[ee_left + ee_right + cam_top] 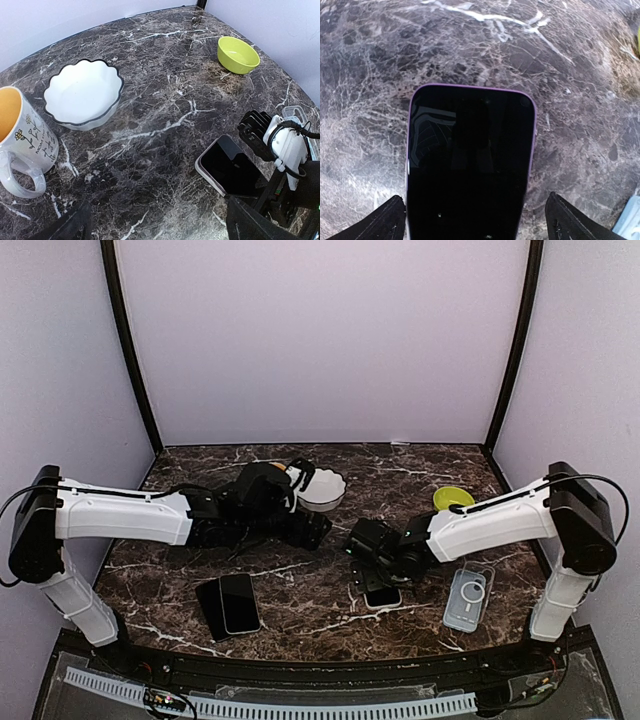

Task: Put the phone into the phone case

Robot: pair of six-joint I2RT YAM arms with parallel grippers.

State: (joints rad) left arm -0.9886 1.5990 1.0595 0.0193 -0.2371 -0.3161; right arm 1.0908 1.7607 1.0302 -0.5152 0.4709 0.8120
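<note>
A phone with a purple edge and dark screen (470, 165) lies flat on the marble, also seen in the top view (382, 597) and the left wrist view (227, 165). My right gripper (477, 222) is open and low over the phone, one finger on each side, not touching the edges. It shows in the top view (362, 565). The clear phone case (468, 597) lies flat to the right of it. My left gripper (155, 230) is open and empty above bare marble, left of the phone, at the table's middle (318, 530).
A second dark phone (240, 602) lies beside a black slab (208, 608) at the front left. A white scalloped bowl (82, 97) and a flowered mug (22, 135) stand behind my left gripper. A green bowl (238, 54) sits at the back right.
</note>
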